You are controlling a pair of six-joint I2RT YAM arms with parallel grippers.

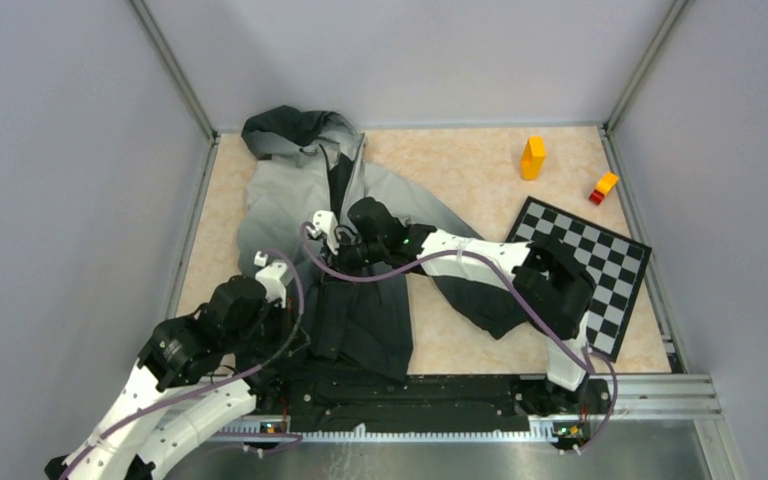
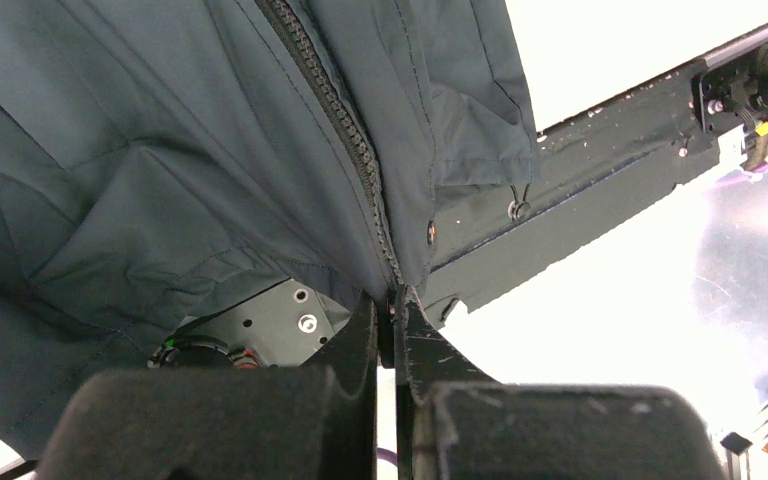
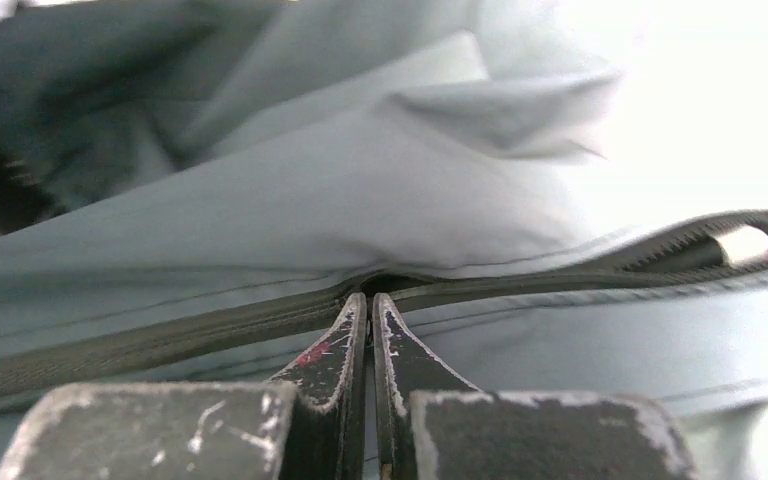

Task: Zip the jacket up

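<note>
Left wrist: left fingers (image 2: 362, 335) grip the jacket (image 2: 150, 150) hem; right fingers (image 3: 344, 345) grip its zipper (image 3: 160, 338).

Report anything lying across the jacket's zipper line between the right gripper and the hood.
The right arm's wrist and its purple cable do. The right gripper is shut on the zipper mid-front, and the jacket front above it is partly hidden by them. The checkerboard sits off to the right.

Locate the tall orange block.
Top view: the tall orange block stands upright at the far right, beyond the checkerboard, left of the smaller red-orange block.
</note>
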